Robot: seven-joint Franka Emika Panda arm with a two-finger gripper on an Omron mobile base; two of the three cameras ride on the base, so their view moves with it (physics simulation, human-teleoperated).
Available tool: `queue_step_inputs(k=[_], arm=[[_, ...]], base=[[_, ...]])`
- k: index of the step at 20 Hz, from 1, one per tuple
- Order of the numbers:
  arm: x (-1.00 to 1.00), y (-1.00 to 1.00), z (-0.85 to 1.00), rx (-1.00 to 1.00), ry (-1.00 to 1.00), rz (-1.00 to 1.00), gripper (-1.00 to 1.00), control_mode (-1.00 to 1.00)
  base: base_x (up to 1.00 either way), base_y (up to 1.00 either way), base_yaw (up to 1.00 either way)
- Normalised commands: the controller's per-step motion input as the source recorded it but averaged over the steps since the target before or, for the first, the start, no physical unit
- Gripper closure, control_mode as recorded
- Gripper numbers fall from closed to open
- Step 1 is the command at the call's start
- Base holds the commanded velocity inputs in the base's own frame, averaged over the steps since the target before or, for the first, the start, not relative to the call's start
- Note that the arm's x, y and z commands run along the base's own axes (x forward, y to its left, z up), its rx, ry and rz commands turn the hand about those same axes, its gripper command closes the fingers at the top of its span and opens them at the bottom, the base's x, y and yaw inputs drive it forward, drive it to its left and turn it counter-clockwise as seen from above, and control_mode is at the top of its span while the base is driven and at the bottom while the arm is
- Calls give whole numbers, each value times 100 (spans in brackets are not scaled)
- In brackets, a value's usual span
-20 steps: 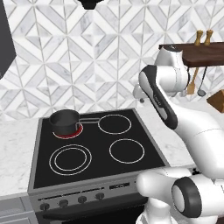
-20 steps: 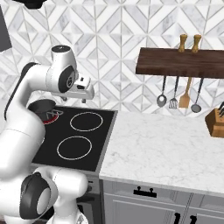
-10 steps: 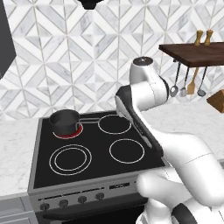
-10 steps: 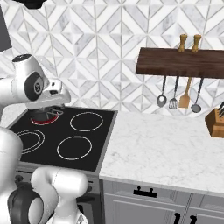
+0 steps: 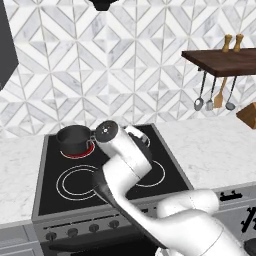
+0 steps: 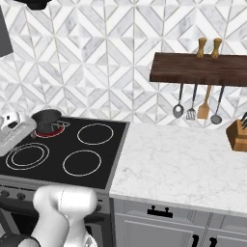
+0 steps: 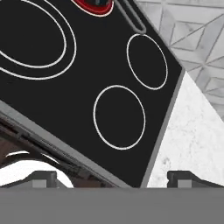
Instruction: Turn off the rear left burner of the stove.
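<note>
— What's nearest?
— The end effector (image 7: 112,177), fingertips spread wide, empty, over the stove (image 7: 52,103) front edge beside the counter (image 7: 188,131).
— And the rear left burner (image 5: 76,151)?
— Far back, glowing red under the saucepan (image 5: 74,138).

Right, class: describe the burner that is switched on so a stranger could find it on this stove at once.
Start at the stove, the black glass cooktop set in the marble counter below the tiled wall. Go to its back corner farthest from the hanging utensils: that is the rear left burner, with a dark saucepan on it. It alone glows red; the other three rings are thin white outlines.
</note>
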Motion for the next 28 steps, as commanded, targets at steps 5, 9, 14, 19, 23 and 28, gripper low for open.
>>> queue_step_inputs(k=[5, 9, 14, 19, 23, 28], arm=[[-66, 97, -68, -41, -8, 38, -100, -100], [-48, 99, -67, -39, -6, 39, -100, -100], [-27, 91, -50, -33, -1, 34, -100, -100], [-6, 35, -49, -23, 0, 30, -100, -100], [0, 23, -65, -25, -1, 24, -100, -100], [0, 18, -65, -24, 0, 18, -100, -100]], base=[[0, 0, 0], [0, 0, 0], [0, 0, 0], [0, 0, 0], [0, 0, 0], [0, 0, 0]])
